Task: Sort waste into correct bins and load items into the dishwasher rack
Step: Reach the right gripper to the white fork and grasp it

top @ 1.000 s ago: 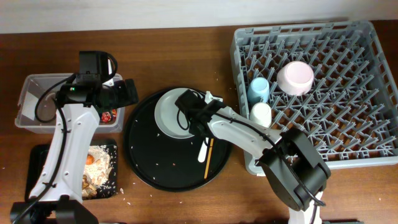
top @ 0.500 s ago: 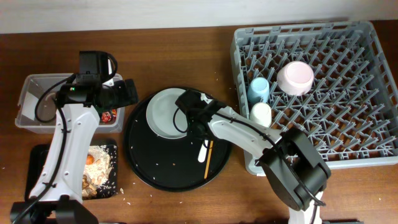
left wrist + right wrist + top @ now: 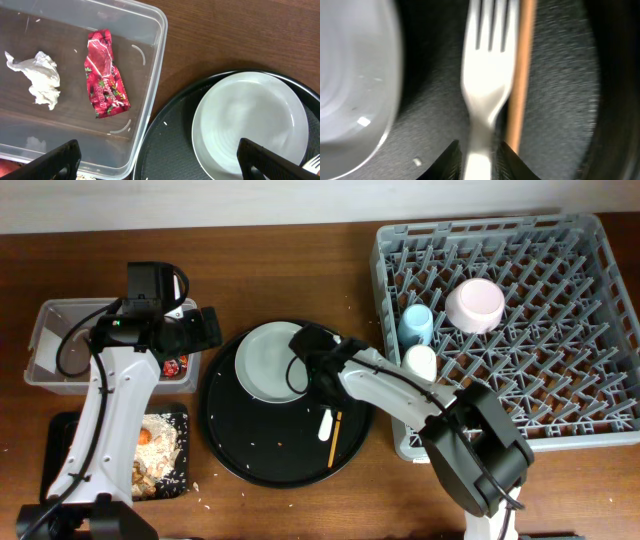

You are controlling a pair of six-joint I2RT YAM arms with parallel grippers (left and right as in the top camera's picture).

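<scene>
My right gripper (image 3: 314, 370) (image 3: 477, 161) is low over the big round black tray (image 3: 250, 450). Its fingers are part open around the handle of the white fork (image 3: 487, 75) (image 3: 325, 422), which lies beside the wooden chopsticks (image 3: 520, 75) (image 3: 335, 430). The grey-green plate (image 3: 262, 365) (image 3: 250, 125) lies just left of it. My left gripper (image 3: 205, 328) (image 3: 165, 162) is open and empty, above the edge of the clear tub (image 3: 45, 345) (image 3: 150, 100). The tub holds the red wrapper (image 3: 105, 75) and the white tissue (image 3: 37, 77).
The grey rack (image 3: 600, 380) at the right holds the blue cup (image 3: 415, 323), the cream cup (image 3: 420, 363) and the pinkish bowl (image 3: 474, 305). The shallow black tray (image 3: 65, 430) at the front left holds food scraps (image 3: 160, 455) and the carrot (image 3: 145, 437).
The plate has slid a little to the left on the round tray. My right gripper has moved slightly toward the front, onto the fork handle. The left arm has not moved.
</scene>
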